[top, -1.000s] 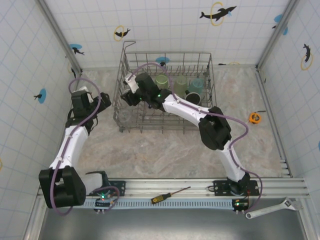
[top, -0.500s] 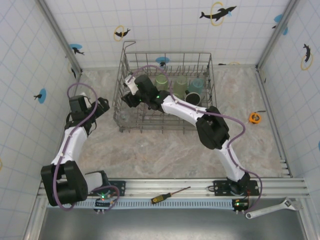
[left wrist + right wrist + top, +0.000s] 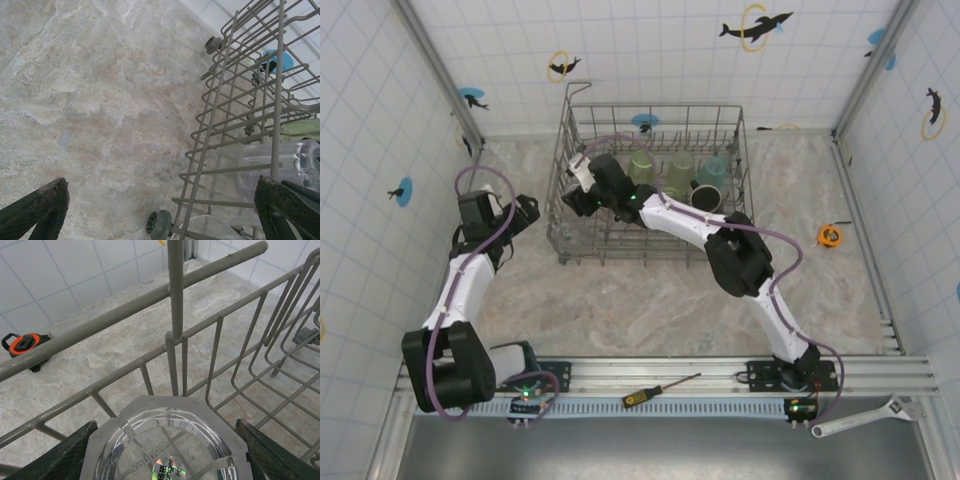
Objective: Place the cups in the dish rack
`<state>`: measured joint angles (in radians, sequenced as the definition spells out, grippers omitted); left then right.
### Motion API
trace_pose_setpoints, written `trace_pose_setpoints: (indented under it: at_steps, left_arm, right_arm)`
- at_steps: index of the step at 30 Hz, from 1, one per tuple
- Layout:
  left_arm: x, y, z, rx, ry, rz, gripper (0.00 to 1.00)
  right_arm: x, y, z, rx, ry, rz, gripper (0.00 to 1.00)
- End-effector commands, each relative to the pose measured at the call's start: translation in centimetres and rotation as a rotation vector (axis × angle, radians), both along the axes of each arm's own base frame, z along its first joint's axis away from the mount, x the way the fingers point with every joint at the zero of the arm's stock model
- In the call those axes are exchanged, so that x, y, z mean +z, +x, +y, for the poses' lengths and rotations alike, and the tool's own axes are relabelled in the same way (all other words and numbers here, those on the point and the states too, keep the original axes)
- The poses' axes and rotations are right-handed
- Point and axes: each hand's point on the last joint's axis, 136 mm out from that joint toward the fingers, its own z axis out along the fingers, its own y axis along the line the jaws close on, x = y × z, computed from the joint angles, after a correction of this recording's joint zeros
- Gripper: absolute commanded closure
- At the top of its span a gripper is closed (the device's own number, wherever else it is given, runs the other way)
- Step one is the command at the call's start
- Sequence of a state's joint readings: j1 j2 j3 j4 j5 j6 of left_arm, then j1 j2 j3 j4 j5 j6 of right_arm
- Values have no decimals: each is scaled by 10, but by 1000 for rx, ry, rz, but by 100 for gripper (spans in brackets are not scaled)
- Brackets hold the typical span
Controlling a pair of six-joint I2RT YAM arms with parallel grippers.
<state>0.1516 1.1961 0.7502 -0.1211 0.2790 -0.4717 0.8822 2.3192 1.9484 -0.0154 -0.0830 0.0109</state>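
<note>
the right gripper (image 3: 166,437) is inside the dish rack (image 3: 658,106), at its left end, close to the side wall. its jaws sit on both sides of a clear cup (image 3: 150,460) & look clamped on it. the cup's flat end faces the wrist cam, so it's prob. upside down, but w/ clear plastic that's hard to tell. the rack's rim wire and wall bars are right next to the cup.

the left gripper (image 3: 161,190) hangs just outside the rack's left wall. its jaws are wide apart w/ nothing in them.

more cups sit in the rack's far row: a green cup (image 3: 642,163) w/ one more green beside it, a teal cup (image 3: 712,170) & a black mug (image 3: 705,195) a bit nearer.

the step looks like setting the clear cup down in the rack. to do it well, the right arm should:
- go down slow & straight, so the cup doesn't bump the wall bars or a tine
- keep the cup level, so it lands flat between the tines
- open the jaws only when the cup rests on the rack floor
- then lift straight up, so a finger doesn't tip it

the left arm should stay out of the way.
</note>
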Motion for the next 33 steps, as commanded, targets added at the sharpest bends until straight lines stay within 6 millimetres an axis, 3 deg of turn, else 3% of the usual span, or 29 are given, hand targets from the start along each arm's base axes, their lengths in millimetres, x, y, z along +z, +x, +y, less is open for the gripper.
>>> trace_pose_setpoints:
  at_steps: [1,12,15,19,28,33]
  left_arm:
    - [-1,0,-2,-10,-13,-5,2]
    - [0,0,-4,-18,-22,-5,2]
    - [0,0,-4,-20,-21,-5,2]
    - [-1,0,-5,-22,-26,0,2]
    - [-3,0,-5,-24,-25,5,2]
    - [-4,-1,-5,-23,-26,7,2]
  right_arm:
    - [-6,-3,10,16,7,20,61]
    - [-16,-3,1,-15,-125,-46,59]
    - [-23,-3,2,-9,-149,-31,54]
    - [-26,-8,6,9,-140,1,39]
    - [14,-9,14,6,0,15,12]
    - [36,0,9,-25,57,15,7]
